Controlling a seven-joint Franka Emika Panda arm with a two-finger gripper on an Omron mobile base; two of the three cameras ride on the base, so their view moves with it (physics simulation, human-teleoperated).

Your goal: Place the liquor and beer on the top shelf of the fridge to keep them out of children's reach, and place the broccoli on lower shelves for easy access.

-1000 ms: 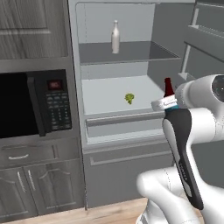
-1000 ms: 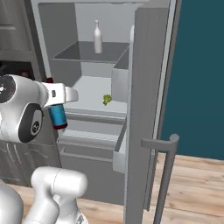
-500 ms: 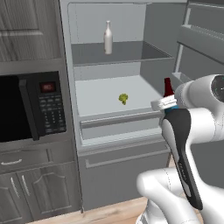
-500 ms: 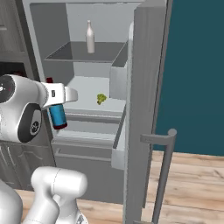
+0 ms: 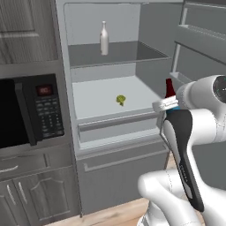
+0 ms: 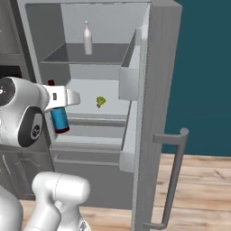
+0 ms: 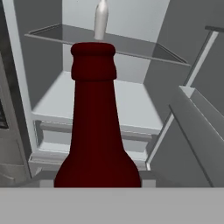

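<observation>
In front of the open silver-grey fridge [image 5: 66, 110], whose darker-grey top shelf [image 5: 119, 55] already carries the slim pale liquor bottle [image 5: 104, 39] near the middle of its depth, the dark red-brown, blue-labelled beer bottle [image 6: 57, 116] is held upright in the gripper [image 6: 56, 100], below and in front of that shelf.

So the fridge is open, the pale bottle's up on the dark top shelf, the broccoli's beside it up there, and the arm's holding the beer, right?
Not quite: the broccoli lies on the whitish shelf below, not beside the liquor on the top shelf, as the left base view shows. The fridge is open and the gripper holds the beer.
</observation>
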